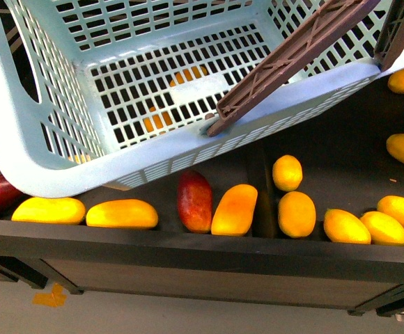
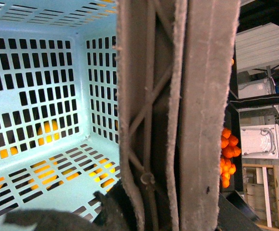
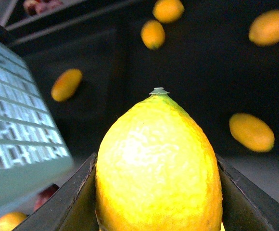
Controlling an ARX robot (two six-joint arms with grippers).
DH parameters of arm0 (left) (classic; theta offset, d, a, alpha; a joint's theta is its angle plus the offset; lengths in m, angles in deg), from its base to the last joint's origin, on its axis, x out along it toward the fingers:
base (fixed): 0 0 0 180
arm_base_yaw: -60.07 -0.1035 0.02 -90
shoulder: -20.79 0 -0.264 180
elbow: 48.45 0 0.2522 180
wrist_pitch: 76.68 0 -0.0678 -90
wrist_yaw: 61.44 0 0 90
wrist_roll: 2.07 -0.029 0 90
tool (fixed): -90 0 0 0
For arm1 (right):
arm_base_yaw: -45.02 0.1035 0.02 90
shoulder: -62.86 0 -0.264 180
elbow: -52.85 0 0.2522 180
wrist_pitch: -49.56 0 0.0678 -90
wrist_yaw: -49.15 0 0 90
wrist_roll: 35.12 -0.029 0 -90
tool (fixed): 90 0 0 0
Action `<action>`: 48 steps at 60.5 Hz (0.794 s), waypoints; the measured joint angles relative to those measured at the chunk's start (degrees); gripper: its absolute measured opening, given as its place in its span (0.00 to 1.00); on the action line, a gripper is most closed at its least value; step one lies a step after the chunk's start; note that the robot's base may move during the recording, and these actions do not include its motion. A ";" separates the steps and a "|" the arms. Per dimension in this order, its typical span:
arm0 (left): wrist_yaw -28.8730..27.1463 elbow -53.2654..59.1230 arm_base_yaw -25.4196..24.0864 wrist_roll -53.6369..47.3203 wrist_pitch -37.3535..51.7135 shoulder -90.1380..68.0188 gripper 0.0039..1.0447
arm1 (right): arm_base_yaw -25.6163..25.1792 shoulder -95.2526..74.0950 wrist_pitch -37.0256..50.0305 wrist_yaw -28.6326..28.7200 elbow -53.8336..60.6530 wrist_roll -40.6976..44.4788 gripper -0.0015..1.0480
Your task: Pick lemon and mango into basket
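The pale turquoise basket hangs tilted above a dark fruit shelf and fills the upper front view; its brown handle runs up to the right. My left gripper is shut on that handle, with the empty basket floor beside it. My right gripper is shut on the lemon, stem end outward, with the basket wall close by. Two plain yellow mangoes lie on the shelf under the basket's near corner. Neither gripper shows in the front view.
A red mango and an orange-yellow one lie mid-shelf. Several lemons lie to the right. The shelf's dark front lip runs across. A pile of tangerines shows beyond the handle.
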 joint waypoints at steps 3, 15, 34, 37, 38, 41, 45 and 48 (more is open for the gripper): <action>0.02 0.00 0.00 0.02 0.00 0.00 0.15 | 1.16 3.67 -0.39 0.00 0.37 -0.63 0.56; 0.04 0.00 -0.02 0.02 0.00 0.00 0.15 | 7.78 16.28 -0.72 -0.87 0.52 -5.31 0.56; -0.02 0.00 -0.02 0.02 0.00 0.00 0.15 | 27.71 16.22 -0.20 -11.74 -0.98 -4.46 0.56; -0.11 0.00 -0.02 -0.02 0.00 0.00 0.15 | 29.73 14.86 0.04 -13.64 -1.68 -3.78 0.56; -0.11 0.00 -0.02 0.00 0.00 0.00 0.15 | 30.08 14.56 0.07 -13.97 -1.86 -3.76 0.56; -0.07 0.00 -0.02 0.00 0.00 0.00 0.15 | 31.43 13.00 0.15 -15.74 -2.71 -3.45 0.56; 0.09 0.00 -0.02 0.02 0.00 0.00 0.15 | 32.17 11.26 0.15 -17.31 -3.72 -3.50 0.56; 0.09 0.00 -0.02 0.02 0.00 0.00 0.15 | 32.39 10.27 0.15 -18.18 -4.22 -3.56 0.56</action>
